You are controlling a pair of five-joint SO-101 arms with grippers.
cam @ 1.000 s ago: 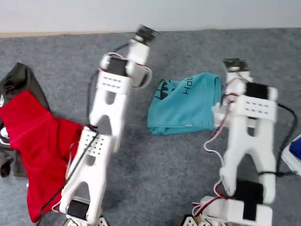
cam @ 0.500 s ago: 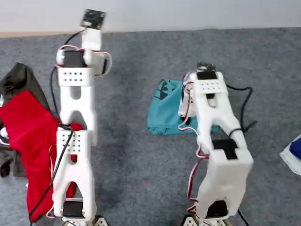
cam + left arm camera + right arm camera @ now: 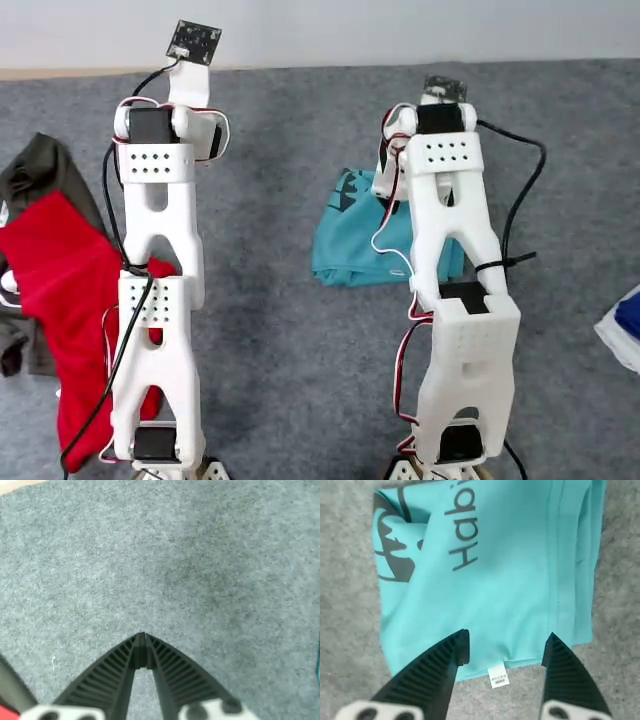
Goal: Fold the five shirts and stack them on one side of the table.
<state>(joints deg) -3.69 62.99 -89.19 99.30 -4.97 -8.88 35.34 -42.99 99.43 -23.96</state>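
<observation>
A folded teal shirt point(image 3: 345, 240) with dark print lies at mid-table, partly covered by my right arm point(image 3: 445, 160). In the right wrist view my right gripper point(image 3: 507, 642) hangs open just above the teal shirt point(image 3: 495, 575), its fingers point(image 3: 455, 652) straddling the hem near a small white label. A crumpled red shirt point(image 3: 70, 270) lies at the left on top of a dark shirt point(image 3: 35, 170). My left arm point(image 3: 160, 160) stretches toward the far edge beside them. My left gripper point(image 3: 145, 642) is shut, empty, over bare grey carpet.
The table is covered in grey carpet point(image 3: 280, 360). A blue and white garment point(image 3: 625, 325) pokes in at the right edge. A pale wall strip runs along the far edge. Open carpet lies between the two arms and in front of the teal shirt.
My left arm swung from the table's middle to the left and straightened. My right arm moved left from the right side until it stands over the teal shirt.
</observation>
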